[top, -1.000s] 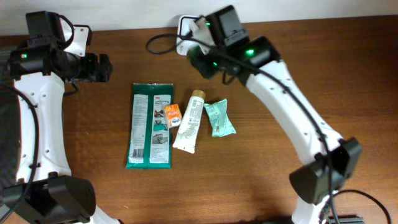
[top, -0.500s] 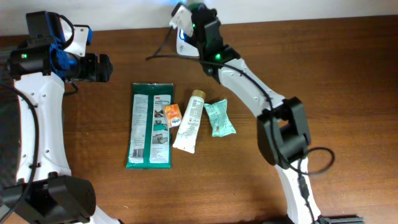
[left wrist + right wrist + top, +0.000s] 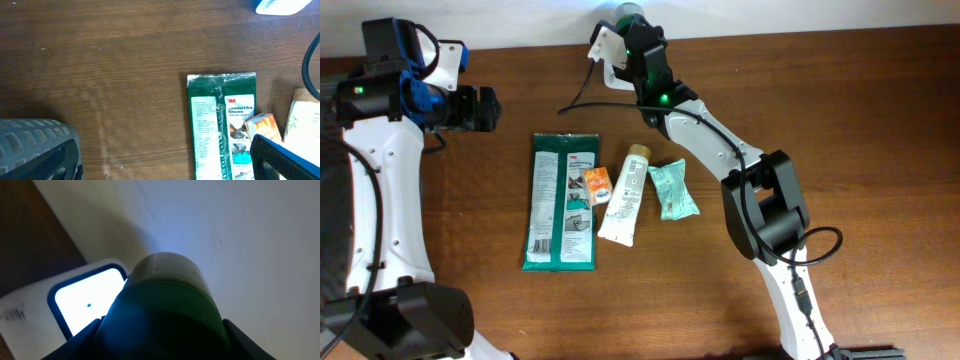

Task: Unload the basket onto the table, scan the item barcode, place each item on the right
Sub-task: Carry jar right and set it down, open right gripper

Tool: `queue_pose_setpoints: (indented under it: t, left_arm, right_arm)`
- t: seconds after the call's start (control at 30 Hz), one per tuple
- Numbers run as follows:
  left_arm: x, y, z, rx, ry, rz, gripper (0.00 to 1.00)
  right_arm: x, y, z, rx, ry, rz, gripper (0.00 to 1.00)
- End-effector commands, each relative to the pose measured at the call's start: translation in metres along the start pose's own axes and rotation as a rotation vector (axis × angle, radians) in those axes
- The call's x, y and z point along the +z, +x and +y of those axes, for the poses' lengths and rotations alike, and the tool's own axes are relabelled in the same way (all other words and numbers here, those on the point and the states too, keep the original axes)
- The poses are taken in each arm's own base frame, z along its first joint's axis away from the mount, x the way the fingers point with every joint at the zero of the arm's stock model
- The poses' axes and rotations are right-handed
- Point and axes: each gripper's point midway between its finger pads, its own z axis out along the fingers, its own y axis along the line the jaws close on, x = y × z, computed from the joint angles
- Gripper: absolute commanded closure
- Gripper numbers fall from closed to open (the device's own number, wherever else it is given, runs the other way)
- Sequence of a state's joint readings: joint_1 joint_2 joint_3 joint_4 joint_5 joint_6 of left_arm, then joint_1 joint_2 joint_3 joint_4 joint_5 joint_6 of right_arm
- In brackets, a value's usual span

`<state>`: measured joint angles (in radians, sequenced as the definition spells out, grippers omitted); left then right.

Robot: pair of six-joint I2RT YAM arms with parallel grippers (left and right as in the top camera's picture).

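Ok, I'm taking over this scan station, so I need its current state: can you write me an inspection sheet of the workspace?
Surface: brown wooden table, no spills seen.
Job's things: white scanner at the back edge, window lit; green-capped container held up in front of it.
Clutter: green glove pack, small orange box, white tube and teal pouch, side by side mid-table.
Hands: left hand open and empty, above the table's back left; right hand closed on the container.
Cables: black cable is attached to the right arm and moves with it.
Surroundings: pale wall behind the table; nothing else seen.
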<state>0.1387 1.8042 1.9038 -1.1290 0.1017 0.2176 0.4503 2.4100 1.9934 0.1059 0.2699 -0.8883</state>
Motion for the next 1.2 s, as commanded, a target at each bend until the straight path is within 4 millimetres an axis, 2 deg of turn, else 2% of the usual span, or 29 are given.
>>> queue_pose_setpoints:
  t: [0.0,0.13,0.27,0.33,0.4,0.47,0.5,0.63,0.67,0.7,0.87,1.03,1.17]
  left_arm:
    - [-0.011,-0.005,-0.001,0.014,0.003,-0.029,0.01]
    - [-0.011,-0.005,-0.001,0.014,0.003,-0.029,0.01]
    - [-0.011,-0.005,-0.001,0.014,0.003,-0.029,0.01]
    - [-0.011,-0.005,-0.001,0.014,0.003,-0.029,0.01]
    - [-0.011,-0.005,-0.001,0.014,0.003,-0.029,0.01]
    - [-0.011,-0.005,-0.001,0.014,0.003,-0.029,0.01]
    - [-0.011,-0.005,-0.001,0.014,0.003,-0.029,0.01]
    - [-0.011,-0.005,-0.001,0.014,0.003,-0.029,0.01]
    - [-0.011,-0.005,-0.001,0.014,0.003,-0.029,0.01]
    - [-0.011,-0.005,-0.001,0.014,0.003,-0.029,0.01]
    - [-0.011,-0.005,-0.001,0.014,0.003,-0.029,0.01]
    - [-0.011,-0.005,-0.001,0.014,0.003,-0.029,0.01]
    - [-0.011,-0.005,-0.001,0.014,0.003,-0.029,0.01]
  right_arm:
    - [-0.025,-0.036,-0.045,0.211,0.043,-0.081,0.47]
    - [-0.064,-0.054,-0.070,0.418,-0.061,-0.093,0.46]
    - [-0.120,-0.059,-0.081,0.630,-0.272,-0.057,0.47]
    - [-0.161,-0.051,-0.083,0.742,-0.421,0.003,0.48]
    - [-0.194,-0.025,-0.085,0.848,-0.485,0.138,0.48]
    - [-0.220,0.012,-0.082,0.890,-0.515,0.300,0.49]
    - [-0.232,0.037,-0.076,0.906,-0.537,0.407,0.49]
    - [-0.263,0.115,-0.056,0.970,-0.595,0.730,0.50]
    - [-0.266,0.130,-0.054,0.987,-0.598,0.781,0.51]
    - [-0.267,0.158,-0.052,1.028,-0.570,0.872,0.52]
    - [-0.269,0.260,-0.049,1.170,-0.378,1.150,0.52]
    - [-0.266,0.314,-0.048,1.337,-0.263,1.233,0.52]
    - [-0.261,0.334,-0.043,1.363,-0.230,1.221,0.52]
